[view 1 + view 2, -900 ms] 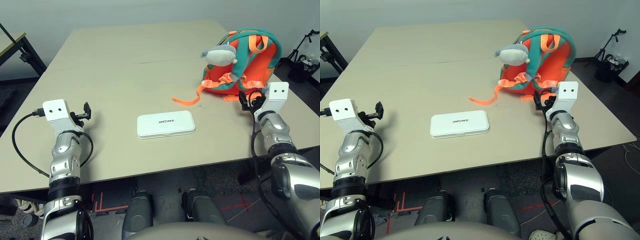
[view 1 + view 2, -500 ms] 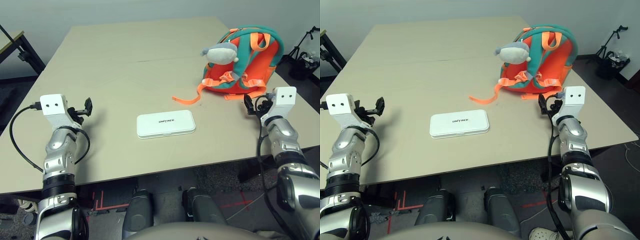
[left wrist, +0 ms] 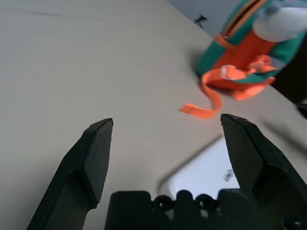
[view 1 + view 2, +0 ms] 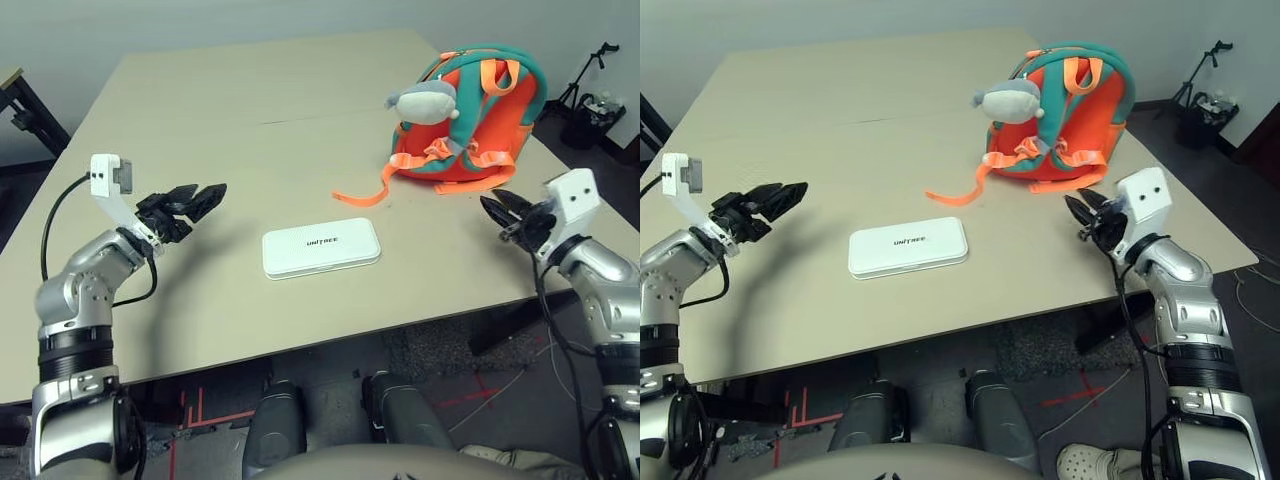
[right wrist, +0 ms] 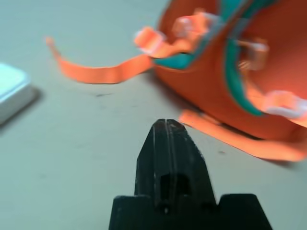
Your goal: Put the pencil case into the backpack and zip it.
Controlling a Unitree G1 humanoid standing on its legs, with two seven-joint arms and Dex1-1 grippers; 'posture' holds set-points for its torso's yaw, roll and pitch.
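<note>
Lying flat beside the backpack (image 4: 480, 120), outside it: pencil case (image 4: 321, 247).

We read one text only: small dark "UNITREE" lettering on top of the white pencil case (image 4: 321, 247), lying flat on the surface (image 4: 250, 130).

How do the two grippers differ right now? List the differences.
The left gripper has its fingers spread wide; the right gripper is shut. The left gripper points toward the pencil case; the right gripper points toward the backpack. Both hover above the table, holding nothing.
</note>
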